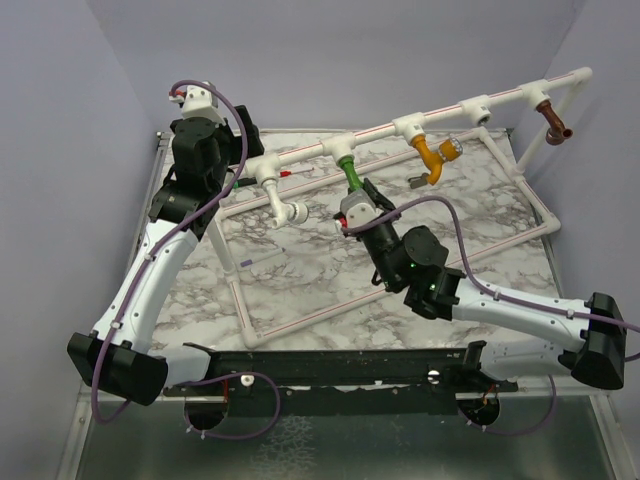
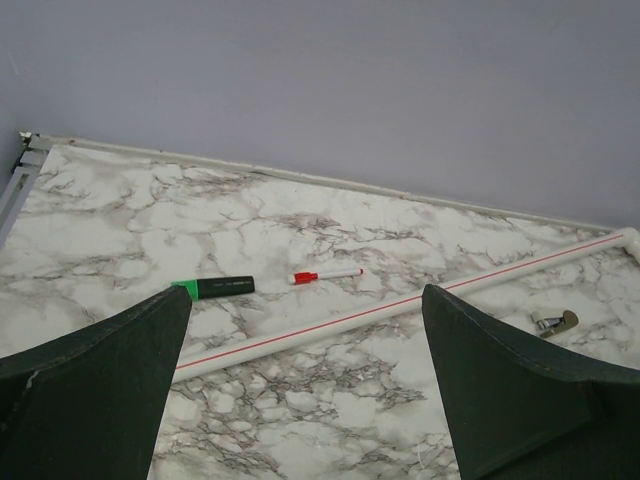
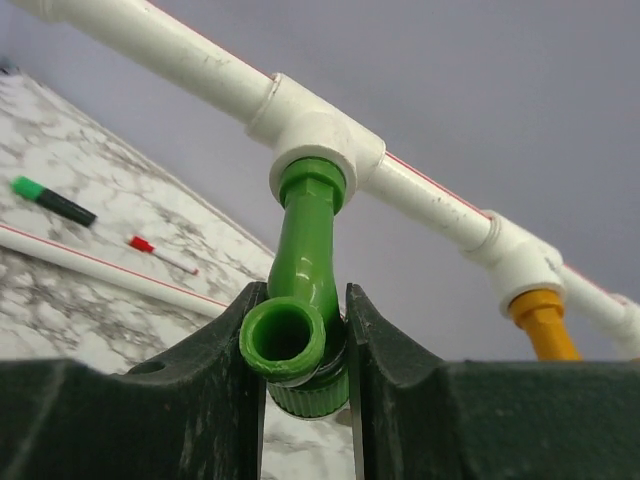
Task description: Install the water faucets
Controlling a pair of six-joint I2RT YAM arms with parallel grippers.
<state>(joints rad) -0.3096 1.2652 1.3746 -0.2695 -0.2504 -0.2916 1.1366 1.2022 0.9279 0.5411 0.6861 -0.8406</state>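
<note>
Light was even and soft, shadows faint on the worktop (image 1: 300, 290); near end effector fingers (image 2: 90, 390) looked blurred.

My right gripper (image 3: 302, 350), on the green bent plastic faucet (image 3: 305, 230), is boxed in: white red-striped pipe (image 3: 150, 40) overhead, orange-yellow plastic faucet (image 3: 545, 325) close on its right; open room leftward to the white plastic faucet (image 1: 280, 200).

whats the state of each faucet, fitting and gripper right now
green faucet: fitted, gripped
white faucet: fitted, free
orange-yellow faucet: fitted, free
brown faucet: fitted, free
spare tee: socket empty
left gripper: open, empty
right gripper: shut on green faucet
</note>
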